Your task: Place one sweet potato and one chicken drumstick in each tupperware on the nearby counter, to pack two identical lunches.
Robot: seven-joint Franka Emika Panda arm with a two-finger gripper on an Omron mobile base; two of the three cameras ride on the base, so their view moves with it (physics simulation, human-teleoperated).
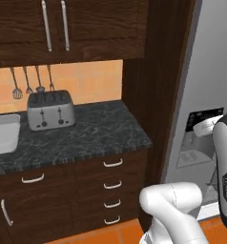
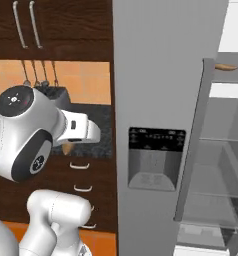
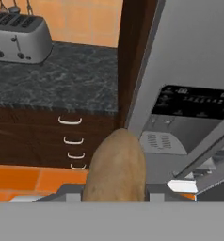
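Showing the counter (image 1: 101, 131) with the toaster (image 1: 51, 110) in left base view, drawers below. Right base view: arm beside the fridge (image 2: 161, 100), door open. Hand view: gripper (image 3: 115, 190) pinching a sweet potato (image 3: 116, 167), level with the drawers (image 3: 71, 141).

The sweet potato (image 3: 115, 167) sits between the gripper's fingertips in the hand view. A tupperware (image 1: 3, 133) is cut off at the left edge.
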